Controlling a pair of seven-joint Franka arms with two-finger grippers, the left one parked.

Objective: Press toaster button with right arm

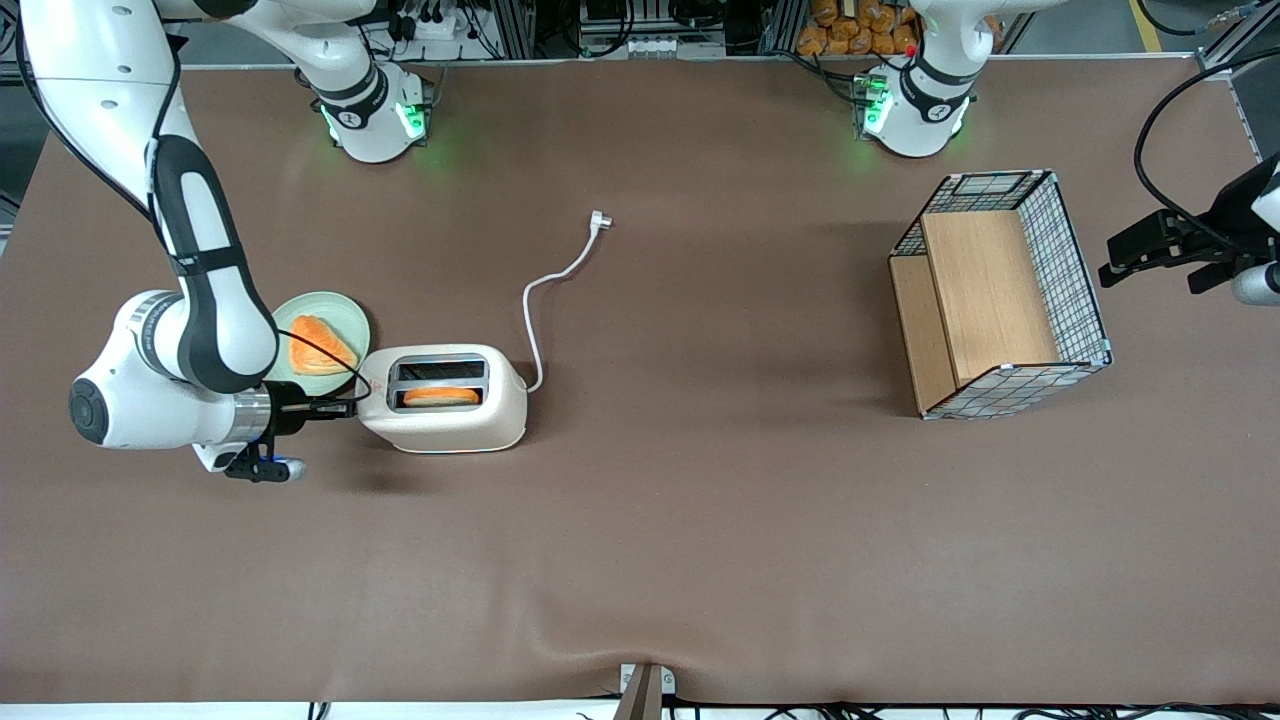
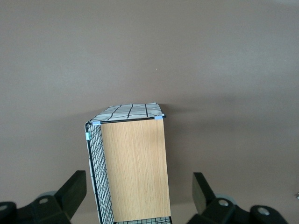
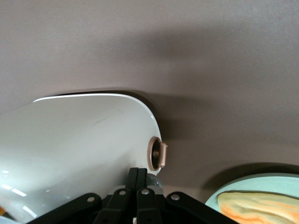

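The cream-white toaster stands on the brown table toward the working arm's end, with a slice of toast sunk in the slot nearer the front camera while the other slot looks dark. Its white cord curls away across the table surface to a plug lying loose, farther from the front camera than the toaster. The right arm bends down low so that its wrist lies roughly level with the toaster's end, and the gripper reaches steeply downward until its slim black fingers, pressed together into a single narrow tip, meet the rounded end wall of the toaster. In the right wrist view the gripper shows the two fingers side by side with no gap between them, touching the toaster just beside a small bronze-coloured knob set in a round collar on that end (whether the tip is actually bearing on a lever cannot be told). Just beside the toaster, slightly farther from the front camera, sits a pale green plate carrying an orange-and-cream piece of bread. Well apart, toward the parked arm's end of the table, a wire basket with wooden panels lies tipped on its side.
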